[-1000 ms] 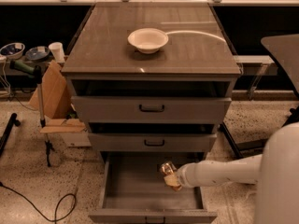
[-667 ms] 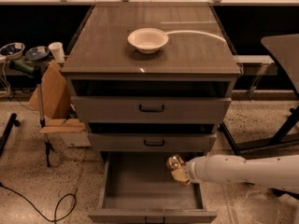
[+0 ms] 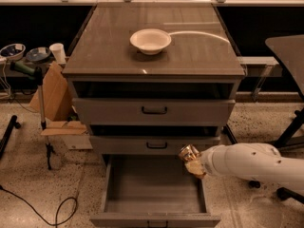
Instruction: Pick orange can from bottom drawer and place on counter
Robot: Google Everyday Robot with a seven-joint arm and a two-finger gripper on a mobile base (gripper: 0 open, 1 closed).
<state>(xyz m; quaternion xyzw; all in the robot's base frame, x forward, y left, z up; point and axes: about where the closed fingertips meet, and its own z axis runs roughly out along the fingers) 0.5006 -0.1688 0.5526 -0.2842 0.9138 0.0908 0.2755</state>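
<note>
The orange can is a small shiny copper can, held tilted in my gripper at the end of the white arm that comes in from the right. The gripper is shut on the can and holds it above the right rear of the bottom drawer, just in front of the middle drawer's face. The bottom drawer is pulled out and its grey inside shows nothing else. The counter is the glossy grey-brown cabinet top above.
A white bowl sits near the middle of the counter with a white cable running right from it. The two upper drawers are nearly closed. A cardboard box, a stand and cables are at left. A dark table is at right.
The gripper has lifted the can up and a little to the right, out of the bottom drawer, to the height of the middle drawer's front.
</note>
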